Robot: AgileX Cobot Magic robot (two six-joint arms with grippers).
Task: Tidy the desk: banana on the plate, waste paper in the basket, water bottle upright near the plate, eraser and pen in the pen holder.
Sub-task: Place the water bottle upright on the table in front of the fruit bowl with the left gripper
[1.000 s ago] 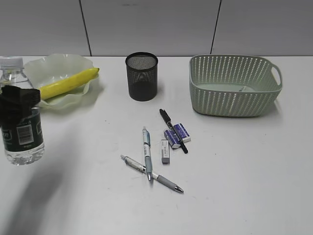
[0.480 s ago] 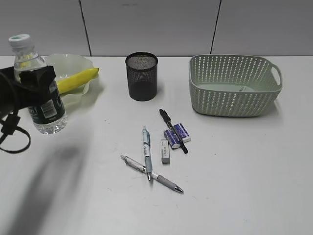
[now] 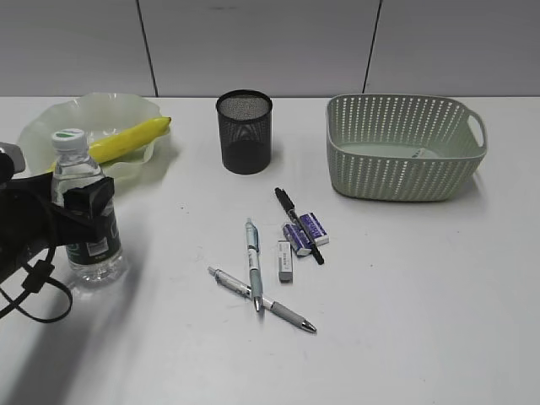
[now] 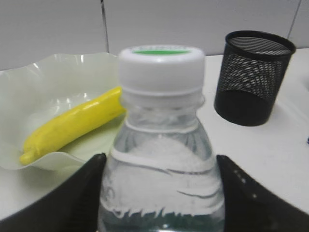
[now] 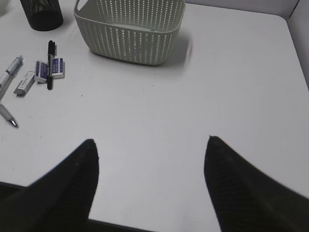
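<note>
My left gripper (image 3: 80, 215) (image 4: 161, 164) is shut on the upright water bottle (image 3: 94, 253) (image 4: 161, 159), its fingers either side of the body below the white cap. The bottle's base is at or just above the desk (image 3: 405, 337), in front of the plate (image 3: 93, 110) (image 4: 48, 82). The banana (image 3: 126, 139) (image 4: 72, 125) lies on the plate. A black pen (image 3: 298, 224) (image 5: 49, 63), two other pens (image 3: 253, 261) and erasers (image 3: 313, 228) (image 5: 57, 67) lie mid-desk. Behind them stands the pen holder (image 3: 245, 131) (image 4: 253, 77). The basket (image 3: 405, 148) (image 5: 130, 29) is at the back right. The waste paper is out of view. My right gripper (image 5: 150, 140) hangs open over bare desk.
A grey panelled wall runs behind the desk. In the right wrist view the desk's right edge (image 5: 295, 43) lies past the basket. A silver pen (image 3: 261, 299) lies crossed under the blue-grey one, nearest the front.
The left gripper has carried the bottle from its raised spot beside the plate down and forward to the desk in front of the plate. The rest of the exterior view is unchanged.
</note>
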